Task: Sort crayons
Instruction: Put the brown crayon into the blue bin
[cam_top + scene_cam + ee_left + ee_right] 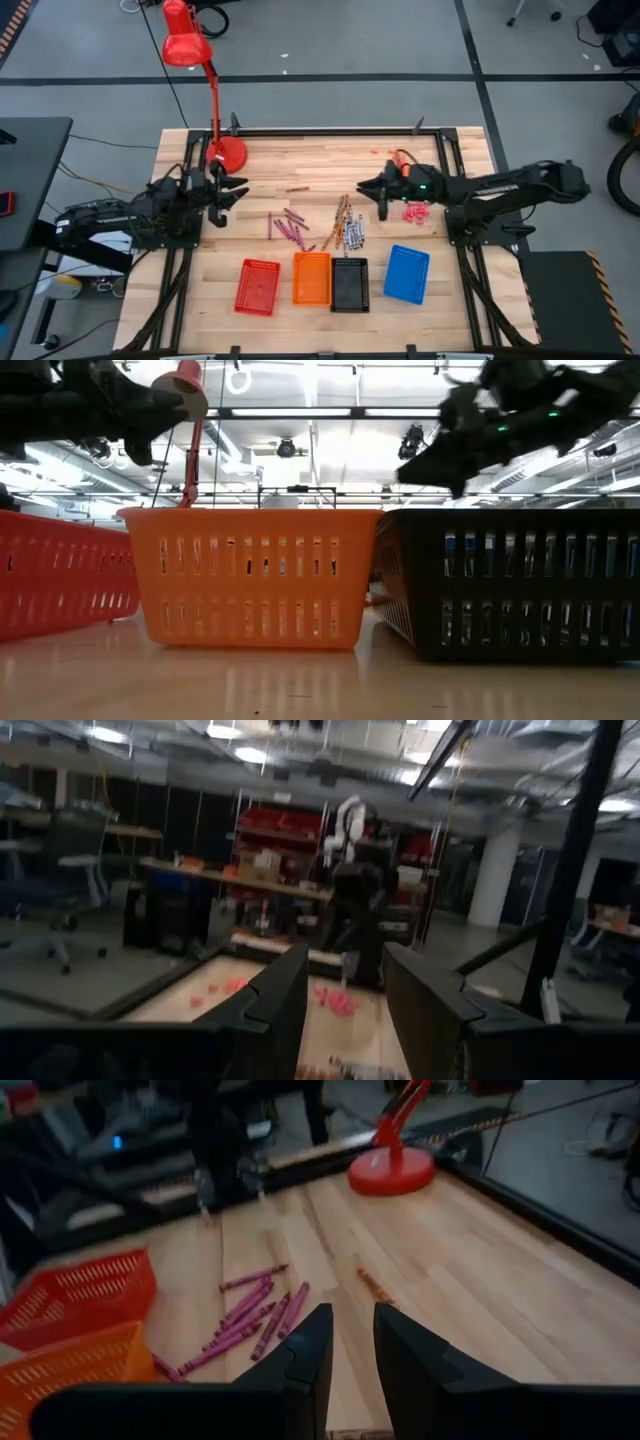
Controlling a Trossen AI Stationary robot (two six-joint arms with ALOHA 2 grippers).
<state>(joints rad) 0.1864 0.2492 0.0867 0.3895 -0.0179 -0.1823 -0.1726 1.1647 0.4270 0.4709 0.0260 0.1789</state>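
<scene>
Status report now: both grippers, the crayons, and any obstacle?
Left gripper open, empty, near the lamp base. Right gripper open, empty, above the table near the crayons. Crayons loose on the table, trays empty. No obstacle seen.

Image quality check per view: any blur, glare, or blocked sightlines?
High view: even light, crayons small but distinguishable. Low view: orange tray and black tray block the crayons; ceiling lights backlight both arms. Left wrist view: soft and blurred, room dim. Right wrist view: purple crayons readable, the background blurred.
</scene>
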